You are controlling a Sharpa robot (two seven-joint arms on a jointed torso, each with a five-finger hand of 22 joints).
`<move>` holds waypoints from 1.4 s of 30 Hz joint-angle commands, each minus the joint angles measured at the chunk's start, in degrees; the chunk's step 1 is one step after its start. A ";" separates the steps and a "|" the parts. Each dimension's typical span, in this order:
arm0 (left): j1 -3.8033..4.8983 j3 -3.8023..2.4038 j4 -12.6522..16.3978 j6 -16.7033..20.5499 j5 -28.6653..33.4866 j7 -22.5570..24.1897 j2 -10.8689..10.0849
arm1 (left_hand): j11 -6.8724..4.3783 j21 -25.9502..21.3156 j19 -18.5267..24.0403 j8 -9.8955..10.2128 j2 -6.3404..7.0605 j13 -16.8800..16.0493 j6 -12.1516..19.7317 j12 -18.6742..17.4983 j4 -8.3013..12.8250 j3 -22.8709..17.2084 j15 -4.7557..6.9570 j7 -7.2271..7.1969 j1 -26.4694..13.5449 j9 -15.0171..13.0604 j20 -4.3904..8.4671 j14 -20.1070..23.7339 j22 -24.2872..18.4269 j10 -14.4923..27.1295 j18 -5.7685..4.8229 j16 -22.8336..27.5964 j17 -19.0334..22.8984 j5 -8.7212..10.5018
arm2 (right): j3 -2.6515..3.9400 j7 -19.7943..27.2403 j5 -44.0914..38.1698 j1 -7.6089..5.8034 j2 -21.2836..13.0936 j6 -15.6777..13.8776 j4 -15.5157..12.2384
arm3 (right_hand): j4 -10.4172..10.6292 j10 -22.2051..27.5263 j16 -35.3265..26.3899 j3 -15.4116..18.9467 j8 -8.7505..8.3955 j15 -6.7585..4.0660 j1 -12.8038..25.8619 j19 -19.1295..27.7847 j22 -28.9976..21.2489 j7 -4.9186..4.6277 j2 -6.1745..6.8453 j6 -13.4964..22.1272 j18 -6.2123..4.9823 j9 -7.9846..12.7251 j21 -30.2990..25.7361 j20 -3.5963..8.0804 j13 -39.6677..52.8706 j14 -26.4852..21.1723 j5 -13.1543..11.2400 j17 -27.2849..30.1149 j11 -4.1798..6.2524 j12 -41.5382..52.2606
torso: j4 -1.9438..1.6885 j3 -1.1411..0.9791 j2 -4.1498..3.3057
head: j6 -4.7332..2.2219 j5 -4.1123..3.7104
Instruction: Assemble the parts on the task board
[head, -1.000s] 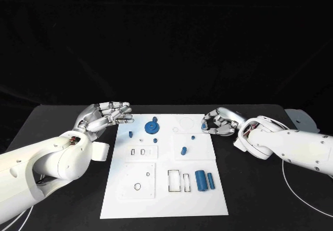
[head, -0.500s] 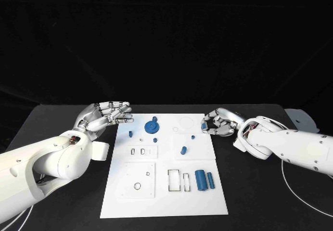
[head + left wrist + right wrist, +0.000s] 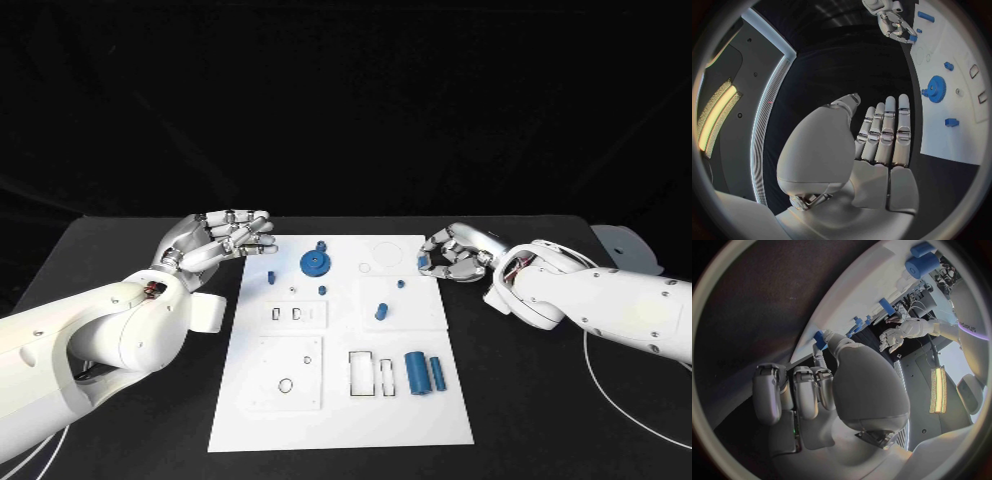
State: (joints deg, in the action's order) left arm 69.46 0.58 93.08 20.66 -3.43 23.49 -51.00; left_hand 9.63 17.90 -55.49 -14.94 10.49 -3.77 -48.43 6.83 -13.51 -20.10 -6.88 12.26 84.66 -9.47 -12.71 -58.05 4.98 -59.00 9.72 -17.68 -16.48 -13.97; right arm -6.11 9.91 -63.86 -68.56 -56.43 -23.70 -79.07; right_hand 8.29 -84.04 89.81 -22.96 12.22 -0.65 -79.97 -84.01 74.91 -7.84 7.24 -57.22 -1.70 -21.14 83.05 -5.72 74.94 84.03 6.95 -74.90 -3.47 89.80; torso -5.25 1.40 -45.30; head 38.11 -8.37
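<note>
The white task board (image 3: 340, 410) lies in the middle of the black table. A blue gear (image 3: 315, 264) sits near its far edge, with small blue parts (image 3: 381, 311) scattered below it. Two blue cylinders (image 3: 415, 373) lie by the board's right side. My right hand (image 3: 454, 254) hovers at the board's far right edge and pinches a small blue part (image 3: 820, 338) between thumb and finger. My left hand (image 3: 224, 238) hangs just off the far left corner, fingers extended side by side and holding nothing (image 3: 879, 145). The gear (image 3: 934, 90) lies in front of its fingertips.
A white flat piece (image 3: 623, 245) lies at the table's far right corner. A thin pale cable (image 3: 593, 375) runs along the table under my right arm. The board has several empty outlined slots (image 3: 286, 387) in its near half.
</note>
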 commanded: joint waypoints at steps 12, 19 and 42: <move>0.01 -0.04 -0.10 -0.98 -0.12 0.31 0.10 | 0.20 0.10 -0.42 0.20 -0.01 0.00 0.35 -0.21 0.11 -0.31 -0.10 0.73 0.39 0.09 -0.12 0.04 -0.06 -0.04 0.78 0.34 -0.07 0.27 | 0.22 -2.06 -1.18 0.02 -0.80 -5.11 -2.83 | -0.50 -5.96 0.19 -1.71 1.49 -0.78 1.36 -1.78 9.24 0.91 -1.04 -1.37 -0.11 -1.05 0.76 0.91 15.06 5.97 1.28 -15.10 0.96 0.20 | -0.07 0.05 0.13 | 0.17 -0.10; 0.01 -0.04 -0.44 -1.08 -0.12 0.30 0.12 | 0.21 0.12 -0.44 0.21 -0.10 -0.01 0.35 -0.30 0.19 -0.47 -0.10 0.75 0.43 0.09 -0.11 0.02 -0.07 -0.08 0.78 0.37 -0.13 0.28 | 0.49 -5.37 -3.81 -1.02 -1.89 -6.93 -8.55 | -0.25 -5.96 0.19 -2.26 1.74 -0.87 2.40 -2.13 9.71 1.09 -1.36 -1.40 0.03 -1.29 1.22 1.03 15.06 5.97 2.32 -15.10 1.11 0.20 | 0.07 0.20 0.28 | 0.05 0.31; -0.14 0.06 -3.51 -1.49 -0.52 -0.18 1.84 | -0.28 0.47 -0.91 -0.32 0.04 -0.13 -0.66 -0.30 0.31 -1.04 0.32 0.25 -0.23 -0.15 0.11 -0.96 -0.01 -1.69 0.83 0.09 -0.74 0.43 | -0.30 -19.54 -21.24 -0.98 14.11 -3.66 -12.85 | -0.02 -5.96 0.19 -2.56 1.77 -0.91 3.34 -2.30 9.95 1.09 -1.38 -1.10 0.10 -1.43 1.43 1.09 15.06 5.97 2.59 -15.10 1.16 0.20 | -0.46 0.58 1.47 | 2.25 4.73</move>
State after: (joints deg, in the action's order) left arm 69.33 0.66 89.50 20.34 -3.49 23.28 -49.30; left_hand 9.33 18.19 -56.12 -14.94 10.49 -3.84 -48.66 6.83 -13.12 -20.81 -6.53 12.49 84.66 -9.52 -12.50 -58.76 4.99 -60.38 9.71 -17.68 -17.15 -13.76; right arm -6.39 -6.47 -80.34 -69.70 -42.62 -29.32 -92.13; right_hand 8.31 -84.05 89.81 -25.16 13.11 -1.05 -76.93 -84.01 74.93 -7.46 6.02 -57.21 -1.70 -21.20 84.38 -4.92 74.92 84.03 9.31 -74.93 -2.66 89.80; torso -5.69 1.99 -43.82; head 40.24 -3.95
